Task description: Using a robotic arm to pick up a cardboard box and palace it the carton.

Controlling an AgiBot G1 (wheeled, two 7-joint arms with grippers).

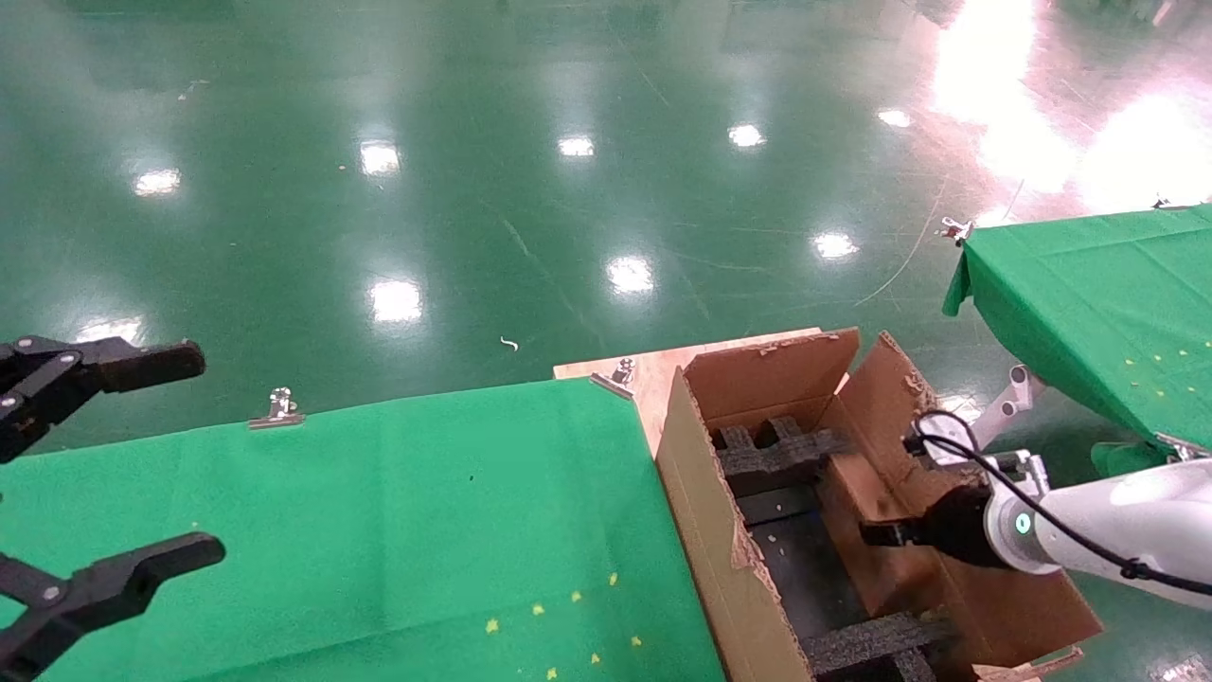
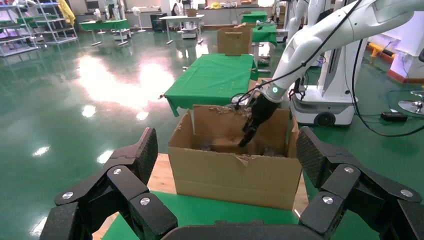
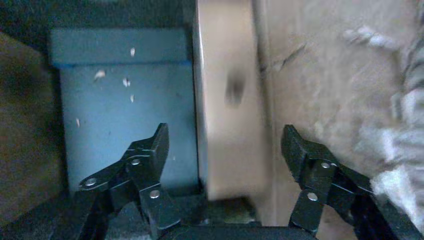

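The left pincer [image 1: 114,455] is seen at about 9 o'clock in the head view, held above the green table [image 1: 379,511] with its black fingers spread wide and nothing between them. A silver clip [image 1: 279,407] is fixed on the far edge of the table cloth. Toward 4 o'clock the big brown carton [image 1: 701,502] is found, touching the table's right end, with its torn flaps standing up. Black foam pieces [image 1: 776,455] are seen inside it at the far end and the near end. The small cardboard box [image 1: 885,549] is set inside the carton, close against the right-hand wall. The white robotic arm [image 1: 1117,521] is reached in from 3 o'clock, and the right pincer [image 3: 225,150] is lowered into the carton. In the right wrist view its two fingers are held open on either side of the pale cardboard box [image 3: 227,110], not pressed on it. A second green table [image 1: 1089,303] is seen at about 2 o'clock.
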